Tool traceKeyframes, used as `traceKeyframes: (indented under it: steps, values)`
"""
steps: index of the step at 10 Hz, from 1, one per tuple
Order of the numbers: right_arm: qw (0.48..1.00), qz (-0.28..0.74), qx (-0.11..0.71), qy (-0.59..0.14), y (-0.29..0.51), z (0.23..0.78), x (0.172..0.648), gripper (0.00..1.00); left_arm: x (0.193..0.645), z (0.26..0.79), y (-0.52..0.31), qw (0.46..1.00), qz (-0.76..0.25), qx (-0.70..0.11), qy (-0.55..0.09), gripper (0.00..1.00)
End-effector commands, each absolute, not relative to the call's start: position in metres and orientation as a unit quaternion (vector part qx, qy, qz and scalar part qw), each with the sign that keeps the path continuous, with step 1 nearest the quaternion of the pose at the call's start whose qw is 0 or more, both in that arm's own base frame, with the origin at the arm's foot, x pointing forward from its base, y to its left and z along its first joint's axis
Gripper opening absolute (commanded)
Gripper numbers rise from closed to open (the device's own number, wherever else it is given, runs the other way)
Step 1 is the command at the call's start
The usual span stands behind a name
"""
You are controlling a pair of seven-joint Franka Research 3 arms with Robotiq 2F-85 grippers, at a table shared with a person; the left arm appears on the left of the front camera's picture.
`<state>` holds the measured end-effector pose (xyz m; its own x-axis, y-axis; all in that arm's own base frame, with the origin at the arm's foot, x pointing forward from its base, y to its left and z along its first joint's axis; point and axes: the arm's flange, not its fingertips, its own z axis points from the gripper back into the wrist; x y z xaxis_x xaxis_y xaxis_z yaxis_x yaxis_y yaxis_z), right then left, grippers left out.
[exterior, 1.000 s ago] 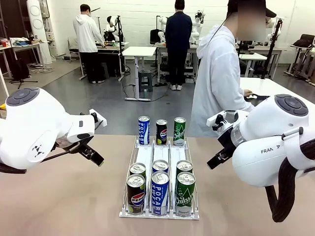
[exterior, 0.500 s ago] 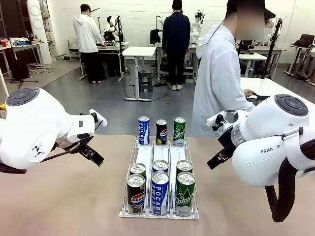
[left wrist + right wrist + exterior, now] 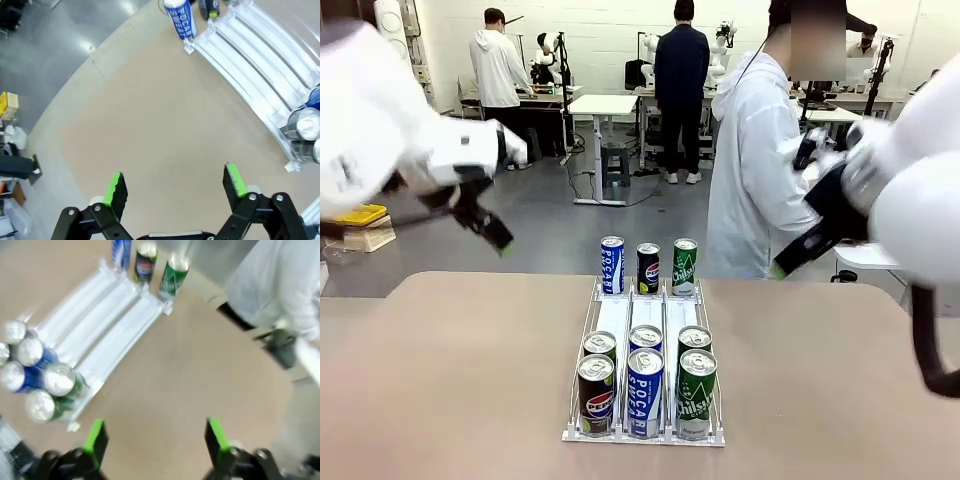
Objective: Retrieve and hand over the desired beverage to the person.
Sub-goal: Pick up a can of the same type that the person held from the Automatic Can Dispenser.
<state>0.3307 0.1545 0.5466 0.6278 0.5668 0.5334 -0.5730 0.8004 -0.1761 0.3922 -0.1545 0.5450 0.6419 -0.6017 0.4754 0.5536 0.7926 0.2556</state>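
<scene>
- While both arms hang raised above the table point(image 3: 450, 370), the left gripper point(image 3: 485, 222) sits over its far left part, smeared by motion and touching nothing.
- In the left wrist view that gripper point(image 3: 174, 181) has its jaws spread wide, with bare tabletop between the green pads point(image 3: 116, 186); it holds nothing.
- The right gripper point(image 3: 796, 254) hangs to the right of the rack point(image 3: 615, 315), in front of the person point(image 3: 755, 170), and is also blurred.
- In the right wrist view the right gripper point(image 3: 156, 436) is likewise spread wide and empty, with the table below it.
- The white three-lane rack lies in the middle of the table, running from the robot's side toward the person.
- Three cans stand upright in a row at the rack's far end: a blue Pocari point(image 3: 611, 265), a dark Pepsi point(image 3: 648, 268) and a green can point(image 3: 685, 266).
- Six more cans point(image 3: 645, 392) crowd the near end, two to a lane: dark in the left lane, blue in the middle, green in the right.
- The lanes between the two groups are bare.
- The person stands at the table's far edge, right of the rack, in a white hooded jacket, side-on to the table.
- Both grippers are well apart from every can.
</scene>
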Motion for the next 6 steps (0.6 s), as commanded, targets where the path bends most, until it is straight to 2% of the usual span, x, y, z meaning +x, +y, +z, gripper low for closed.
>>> traceKeyframes:
  steps: [1,3,4,5,6]
  values:
    - [0.913,0.315,-0.006,-0.259,0.162,0.598,0.324,1.0,0.395,0.587,-0.164,0.901,-0.326,0.07,-0.278,1.0]
    - [0.919,0.297,-0.026,-0.257,0.165,0.62,0.317,1.0,0.375,0.615,-0.162,0.899,-0.307,0.074,-0.303,1.0]
    - [0.921,0.262,-0.085,-0.277,0.167,0.615,0.312,1.0,0.385,0.607,-0.163,0.9,-0.323,0.056,-0.288,1.0]
    - [0.911,0.315,-0.003,-0.267,0.156,0.627,0.306,1.0,0.385,0.607,-0.163,0.9,-0.323,0.056,-0.288,1.0]
    - [0.911,0.315,-0.003,-0.267,0.156,0.627,0.306,1.0,0.385,0.607,-0.163,0.9,-0.323,0.056,-0.288,1.0]
